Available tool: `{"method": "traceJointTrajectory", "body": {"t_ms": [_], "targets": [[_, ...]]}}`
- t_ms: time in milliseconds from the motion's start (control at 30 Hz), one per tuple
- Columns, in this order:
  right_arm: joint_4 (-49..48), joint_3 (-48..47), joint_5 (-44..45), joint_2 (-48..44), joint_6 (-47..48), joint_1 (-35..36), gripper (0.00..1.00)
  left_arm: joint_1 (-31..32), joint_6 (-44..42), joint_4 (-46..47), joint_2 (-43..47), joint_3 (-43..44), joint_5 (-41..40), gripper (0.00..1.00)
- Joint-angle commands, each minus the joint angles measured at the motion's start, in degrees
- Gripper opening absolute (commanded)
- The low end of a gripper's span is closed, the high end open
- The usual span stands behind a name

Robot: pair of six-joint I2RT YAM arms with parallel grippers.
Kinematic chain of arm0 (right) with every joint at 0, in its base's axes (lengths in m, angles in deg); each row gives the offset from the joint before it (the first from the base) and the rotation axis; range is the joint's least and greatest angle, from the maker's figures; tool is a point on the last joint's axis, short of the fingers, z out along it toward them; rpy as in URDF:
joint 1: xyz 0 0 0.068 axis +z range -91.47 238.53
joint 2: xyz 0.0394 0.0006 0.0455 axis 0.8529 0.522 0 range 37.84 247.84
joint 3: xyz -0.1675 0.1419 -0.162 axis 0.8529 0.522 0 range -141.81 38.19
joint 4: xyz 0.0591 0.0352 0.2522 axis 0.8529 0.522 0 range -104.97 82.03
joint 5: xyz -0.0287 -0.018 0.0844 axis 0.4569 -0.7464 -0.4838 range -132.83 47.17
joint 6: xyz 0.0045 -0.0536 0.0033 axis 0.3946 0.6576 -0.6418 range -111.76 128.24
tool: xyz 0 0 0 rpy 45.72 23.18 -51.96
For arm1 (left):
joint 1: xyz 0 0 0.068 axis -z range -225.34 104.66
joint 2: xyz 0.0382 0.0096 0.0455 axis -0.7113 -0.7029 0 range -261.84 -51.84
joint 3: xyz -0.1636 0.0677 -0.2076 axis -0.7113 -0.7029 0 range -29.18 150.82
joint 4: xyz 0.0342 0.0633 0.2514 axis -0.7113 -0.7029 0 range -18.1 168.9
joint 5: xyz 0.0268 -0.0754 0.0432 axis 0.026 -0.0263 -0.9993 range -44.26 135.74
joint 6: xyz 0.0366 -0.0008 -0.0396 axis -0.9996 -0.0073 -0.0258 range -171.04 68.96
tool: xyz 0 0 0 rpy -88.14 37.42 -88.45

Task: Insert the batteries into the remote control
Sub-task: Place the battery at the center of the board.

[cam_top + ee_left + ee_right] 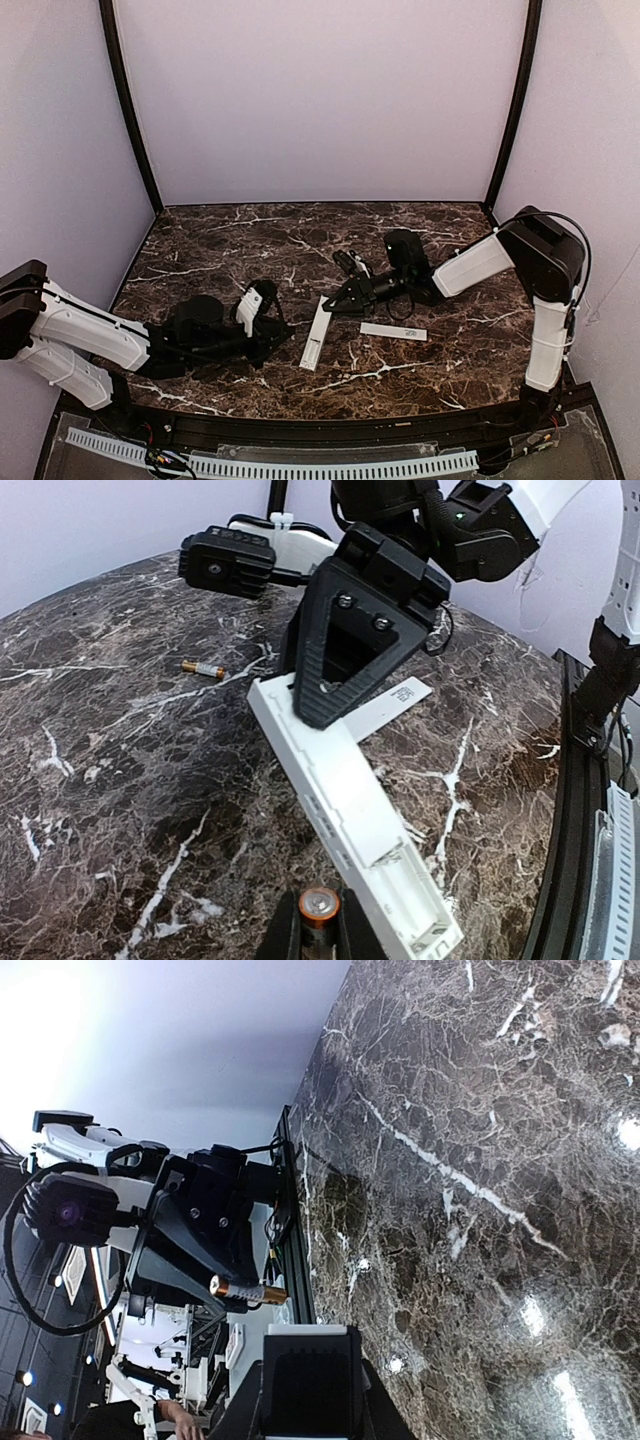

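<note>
Marble table [110,780]: one.
Remote control [345,795]: one, held above the table with its open battery bay facing up. The right gripper [322,702] is clenched on the remote's far end.
Cover strip [400,695]: one, just beside that clamped end.
Batteries: two, both outside the bay. The held battery [318,908] is grasped in the left gripper [318,942], just beside the remote's bay end. The loose battery [203,669] is near the clamped end, opposite the strip.
</note>
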State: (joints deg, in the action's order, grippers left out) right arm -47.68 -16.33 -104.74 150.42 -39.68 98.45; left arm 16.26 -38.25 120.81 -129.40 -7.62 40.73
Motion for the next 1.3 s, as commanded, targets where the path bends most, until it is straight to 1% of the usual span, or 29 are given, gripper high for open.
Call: {"method": "traceJointTrajectory", "body": {"t_ms": [0, 67, 167, 267, 367, 533, 867, 1067, 1133, 1267], "targets": [[0.9, -1.2, 1.4, 1.4, 0.8, -0.5, 0.0, 0.6, -3.2, -0.5, 0.1, 0.1, 4.7, 0.0], [2.2, -1.5, 2.0, 1.6, 0.9, -0.4, 0.0, 1.3, -5.0, -2.5, -0.3, 1.2, 4.8, 0.0], [5.9, -2.5, 3.4, 1.2, 3.3, -0.3, 0.0, 2.0, -6.5, -8.8, -1.0, 4.3, 3.5, 0.0], [8.8, -2.9, 4.4, 0.8, 5.1, -0.3, 0.0, 1.7, -4.9, -11.6, -0.6, 4.7, -2.6, 0.0], [10.6, -3.0, 5.1, 0.3, 6.6, -0.3, 0.0, -0.2, -1.4, -16.0, -1.4, 6.4, -4.7, 0.0], [9.3, -2.4, 3.4, -0.6, 5.9, -0.5, 0.0, -2.5, 2.1, -25.5, -6.6, 10.7, -4.6, 0.0], [9.3, -2.5, 1.5, -2.0, 5.3, -1.1, 0.0, -4.3, 6.4, -34.8, -14.2, 18.1, -1.1, 0.02], [9.2, -2.4, 1.4, -1.9, 5.3, -1.2, 0.0, -4.7, 6.6, -35.5, -16.6, 19.4, 0.2, 0.07], [9.1, -2.5, 1.3, -1.8, 5.3, -1.2, 0.0, -4.7, 6.5, -35.7, -17.0, 19.7, 0.6, 0.11], [9.1, -2.4, 1.1, -1.9, 5.2, -1.3, 0.0, -4.7, 6.2, -35.9, -16.9, 20.0, 0.8, 0.22]]}}
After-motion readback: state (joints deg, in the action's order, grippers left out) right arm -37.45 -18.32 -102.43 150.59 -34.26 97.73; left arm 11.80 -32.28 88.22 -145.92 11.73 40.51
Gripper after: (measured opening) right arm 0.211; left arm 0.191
